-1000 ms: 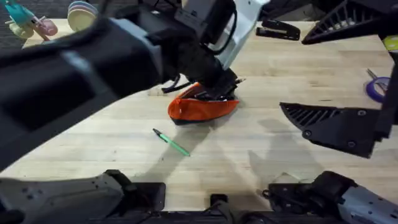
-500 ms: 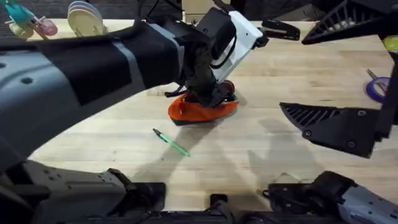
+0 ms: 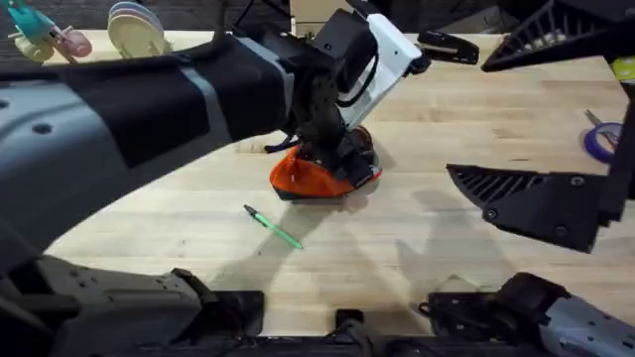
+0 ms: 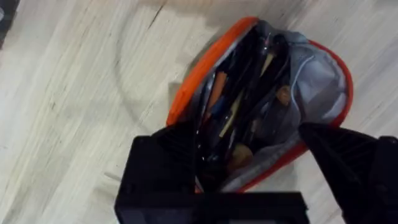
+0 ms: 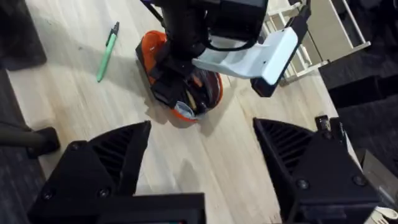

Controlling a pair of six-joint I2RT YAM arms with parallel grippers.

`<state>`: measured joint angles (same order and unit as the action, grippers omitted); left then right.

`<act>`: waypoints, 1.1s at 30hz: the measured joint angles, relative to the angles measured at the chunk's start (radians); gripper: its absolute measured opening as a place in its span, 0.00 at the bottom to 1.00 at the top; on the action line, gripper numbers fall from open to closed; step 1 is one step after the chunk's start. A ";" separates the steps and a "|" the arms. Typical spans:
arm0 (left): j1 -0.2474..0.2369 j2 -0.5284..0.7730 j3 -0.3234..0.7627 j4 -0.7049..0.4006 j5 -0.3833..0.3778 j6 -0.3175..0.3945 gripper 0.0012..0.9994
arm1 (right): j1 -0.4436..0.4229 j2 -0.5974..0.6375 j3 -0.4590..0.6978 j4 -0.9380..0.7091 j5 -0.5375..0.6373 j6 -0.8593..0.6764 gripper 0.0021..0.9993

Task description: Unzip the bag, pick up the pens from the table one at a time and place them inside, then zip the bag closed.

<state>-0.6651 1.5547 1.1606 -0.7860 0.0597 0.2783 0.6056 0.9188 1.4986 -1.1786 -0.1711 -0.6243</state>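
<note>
Overhead: the left gripper (image 3: 332,149) is down on the bag (image 3: 317,177) mid-table (image 3: 446,238), its fingers spread over the rims of the open mouth. The green pen (image 3: 274,227) lies on the wood just in front of the pouch, so there is one to go.

Left wrist: the jaws straddle the unzipped opening, spread wide, gripping nothing; dark pens sit inside, so the black one looks delivered.

Right wrist: the right gripper (image 5: 205,155) hangs well off, jaws wide and empty. Zipping remains.
</note>
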 joint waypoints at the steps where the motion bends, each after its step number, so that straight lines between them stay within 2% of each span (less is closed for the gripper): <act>1: 0.000 0.000 0.000 0.000 0.002 0.000 0.99 | 0.000 0.000 0.000 -0.002 0.000 0.000 1.00; 5: 0.000 -0.021 0.000 -0.001 0.012 -0.002 0.99 | 0.000 -0.002 0.000 -0.011 -0.001 -0.001 1.00; 9: 0.000 -0.124 0.000 -0.024 0.022 -0.020 1.00 | 0.000 -0.003 0.000 -0.016 -0.001 -0.001 1.00; 12: 0.000 -0.239 0.000 -0.065 0.021 -0.070 1.00 | 0.000 -0.003 0.000 -0.016 -0.001 -0.003 1.00; 14: 0.000 -0.311 0.000 -0.103 0.020 -0.130 1.00 | 0.000 -0.003 0.000 -0.016 -0.001 -0.004 1.00; 20: 0.000 -0.438 0.005 -0.227 0.009 -0.411 1.00 | 0.000 -0.003 0.000 -0.016 -0.001 -0.004 1.00; 23: -0.020 -0.464 0.005 -0.327 -0.054 -0.556 1.00 | 0.000 -0.004 0.000 -0.016 -0.001 -0.004 1.00; 27: -0.086 -0.473 0.006 -0.462 -0.167 -0.758 1.00 | 0.000 -0.004 0.000 -0.016 -0.001 -0.004 1.00; 33: -0.210 -0.473 0.006 -0.554 -0.293 -1.080 1.00 | 0.000 -0.004 0.000 -0.016 -0.001 -0.004 1.00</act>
<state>-0.8751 1.0817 1.1664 -1.3402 -0.2334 -0.8013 0.6056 0.9151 1.4986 -1.1944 -0.1719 -0.6281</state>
